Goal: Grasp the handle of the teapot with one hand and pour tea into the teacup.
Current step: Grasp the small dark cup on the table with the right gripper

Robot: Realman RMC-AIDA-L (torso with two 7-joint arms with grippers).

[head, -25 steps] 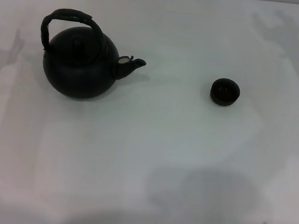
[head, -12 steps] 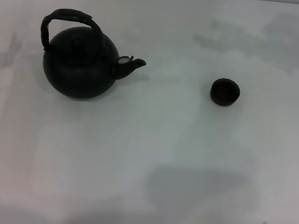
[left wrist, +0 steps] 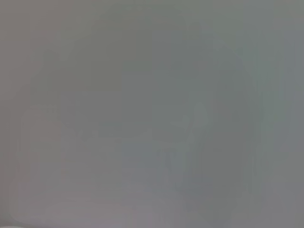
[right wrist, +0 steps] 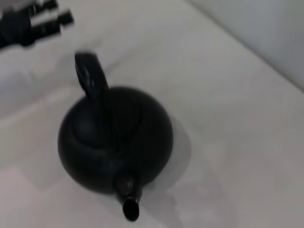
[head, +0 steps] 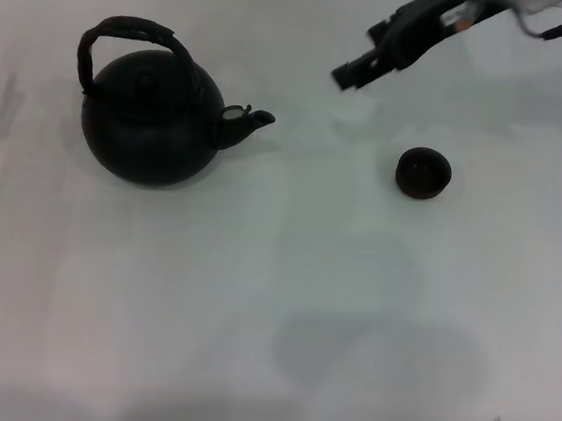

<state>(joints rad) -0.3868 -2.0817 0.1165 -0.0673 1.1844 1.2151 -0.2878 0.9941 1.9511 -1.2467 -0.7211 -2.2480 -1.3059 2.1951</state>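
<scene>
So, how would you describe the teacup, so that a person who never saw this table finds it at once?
Start at the teapot on the left part of the white table and follow its spout to the right. The teacup stands there alone, below the right gripper. It is tiny, round, dark, without handle.

no legible text or markings
</scene>
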